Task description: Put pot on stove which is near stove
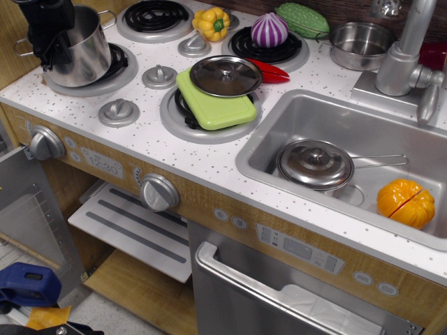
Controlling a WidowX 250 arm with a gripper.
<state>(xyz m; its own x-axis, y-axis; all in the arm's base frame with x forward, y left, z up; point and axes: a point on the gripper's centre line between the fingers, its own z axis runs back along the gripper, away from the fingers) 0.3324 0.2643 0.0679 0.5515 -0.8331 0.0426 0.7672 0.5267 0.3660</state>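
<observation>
The stove (150, 150) spans the white speckled counter left of the sink (276, 115), and we see the pot (87, 49) sitting on its front-left burner (117, 63), upright. Our gripper (52, 38) reaches down over the pot's left rim; its jaws seem clamped on that rim, one finger inside. A green board (216, 108) with a lid (225, 75) covers the next burner.
</observation>
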